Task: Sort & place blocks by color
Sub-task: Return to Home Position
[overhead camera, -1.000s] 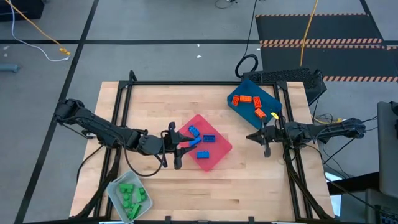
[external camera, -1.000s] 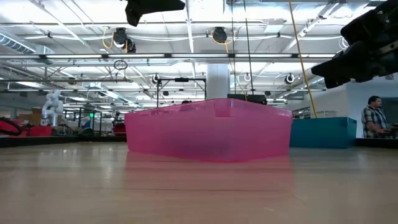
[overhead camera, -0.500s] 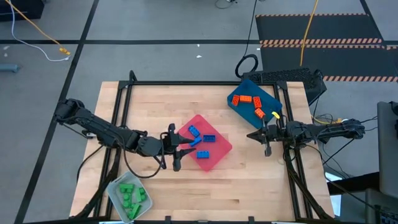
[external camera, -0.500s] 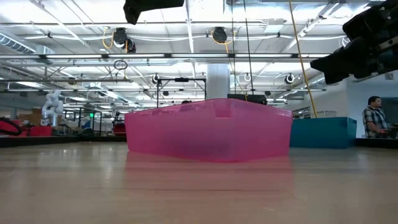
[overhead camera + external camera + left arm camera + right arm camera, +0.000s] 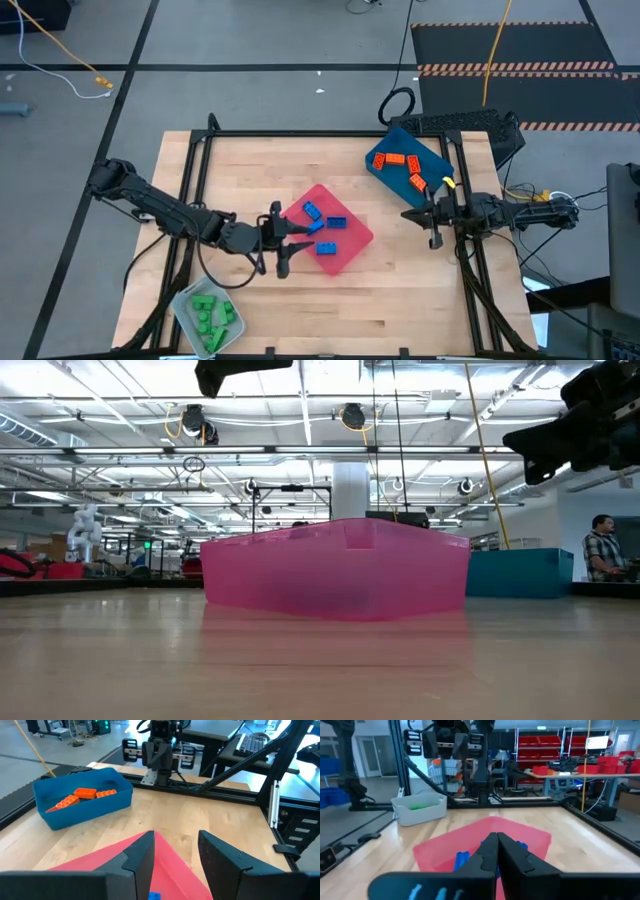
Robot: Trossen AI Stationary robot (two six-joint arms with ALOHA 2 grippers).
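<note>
Blocks point(image 5: 207, 312), green, in grey tray point(image 5: 182, 300), well left of red tray point(image 5: 355, 240). Left gripper point(image 5: 303, 238) spread apart, empty, high above its left part: well clear of rim and blue blocks point(image 5: 338, 222) inside. Orange blocks point(image 5: 390, 160) in blue tray point(image 5: 428, 153), right of it; right gripper point(image 5: 405, 215) closed, empty.

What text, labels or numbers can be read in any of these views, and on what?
None readable in any view.
Pink-red tray, blue tray, grey tray: no labels visible.
Blocks: no print visible.
Floor mat: stripes only, no words.
Red shelf bins: any labels too small to read.
</note>
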